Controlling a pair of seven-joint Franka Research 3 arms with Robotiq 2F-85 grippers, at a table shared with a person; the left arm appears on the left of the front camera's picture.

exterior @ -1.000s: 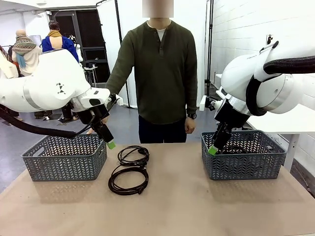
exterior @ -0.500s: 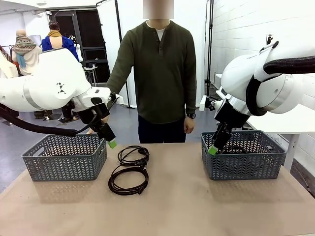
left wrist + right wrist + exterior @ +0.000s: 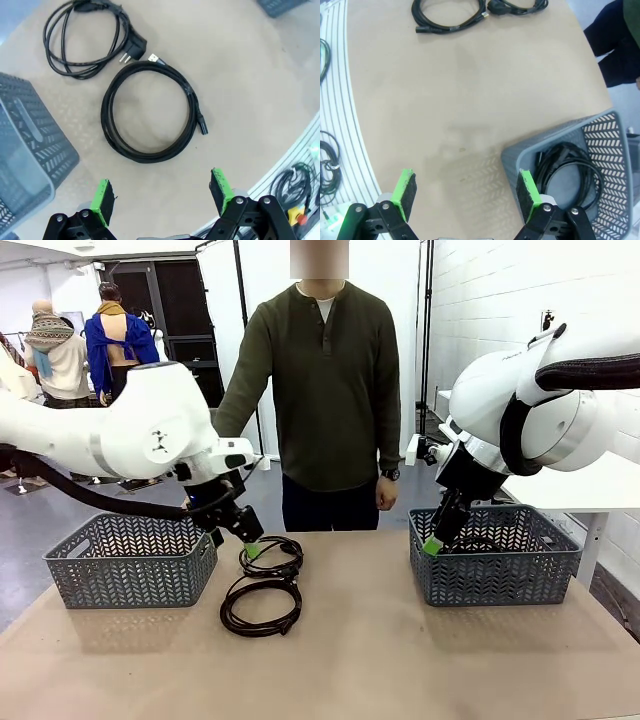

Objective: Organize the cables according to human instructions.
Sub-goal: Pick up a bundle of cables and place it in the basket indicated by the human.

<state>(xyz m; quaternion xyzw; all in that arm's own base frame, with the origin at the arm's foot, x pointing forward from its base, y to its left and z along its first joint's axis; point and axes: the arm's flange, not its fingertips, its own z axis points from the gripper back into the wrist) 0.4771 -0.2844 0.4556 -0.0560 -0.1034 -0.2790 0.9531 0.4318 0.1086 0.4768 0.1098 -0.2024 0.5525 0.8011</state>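
I'm looking across the table (image 3: 400, 670) at the person (image 3: 325, 390) standing at its far side, with the left basket (image 3: 130, 570) and the right basket (image 3: 500, 575) set well apart; the right one holds a coiled black cable (image 3: 551, 156). My left gripper (image 3: 162, 192), jaws apart, hangs over two more coiled cables lying close together on the bare tabletop between the baskets, the thick cable (image 3: 190, 107) nearer me and the thin cable (image 3: 47, 45) beyond it. My right gripper (image 3: 465, 192), jaws apart too, hovers at the right basket's corner. The small black mark (image 3: 160, 440) on the left arm is too small for me to read.
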